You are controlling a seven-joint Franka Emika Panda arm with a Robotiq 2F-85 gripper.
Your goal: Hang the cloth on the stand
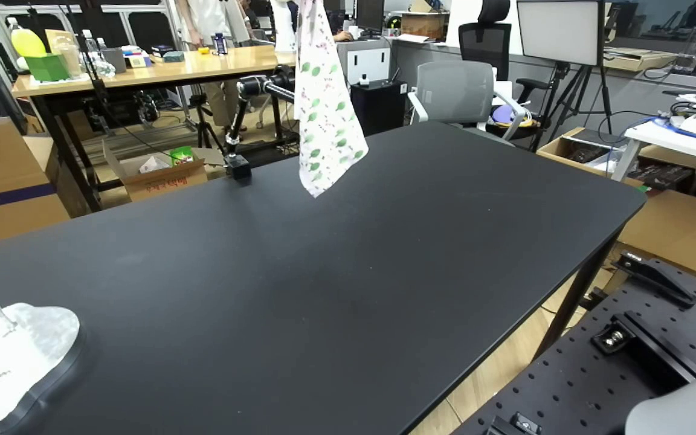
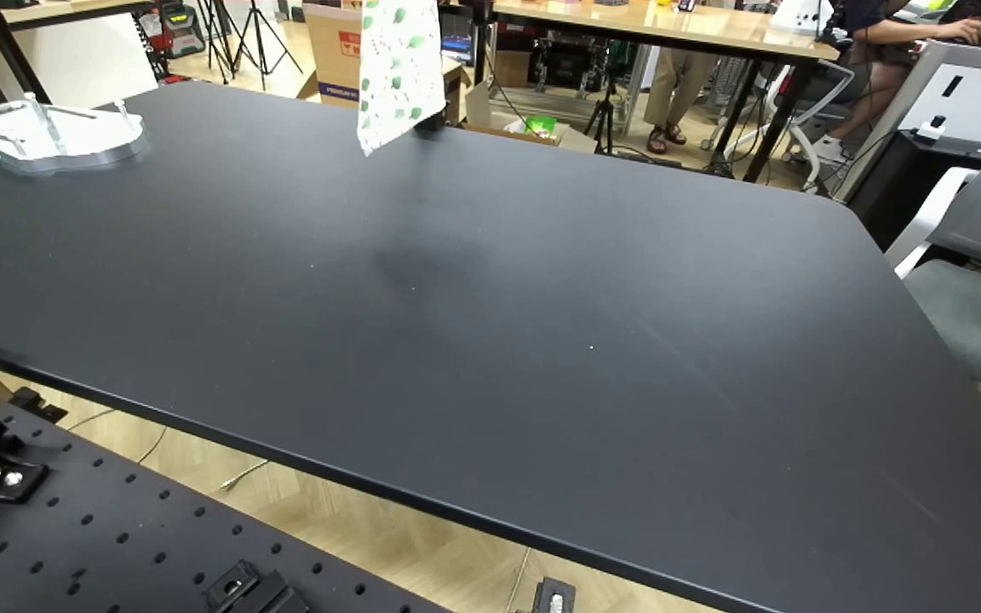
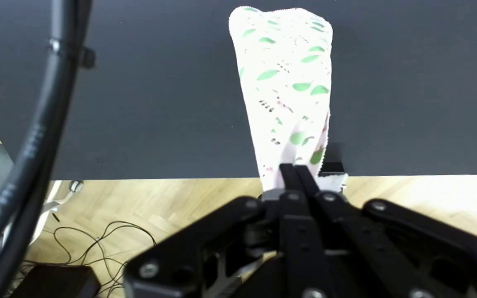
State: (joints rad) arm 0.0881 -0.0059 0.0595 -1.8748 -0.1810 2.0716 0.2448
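The cloth [image 1: 328, 115] is white with green leaves and small dark and pink marks. It hangs over the far edge of the black table in both exterior views [image 2: 401, 72], its top cut off by the frame. In the wrist view the cloth [image 3: 284, 82] hangs from my gripper [image 3: 296, 167], whose fingers are shut on it. A scalloped white piece shows right of the fingers. The black jointed stand [image 1: 257, 87] is fixed at the table's far edge. Its arm passes behind the cloth, and its base [image 3: 332, 167] shows beside the cloth. Whether cloth and stand touch, I cannot tell.
The black table [image 1: 299, 290] spans both exterior views. A white, wavy-edged board with pegs [image 1: 52, 332] lies at one end of it. A grey chair [image 1: 454, 90] stands beyond the table. A cable [image 3: 52, 103] runs along the left of the wrist view.
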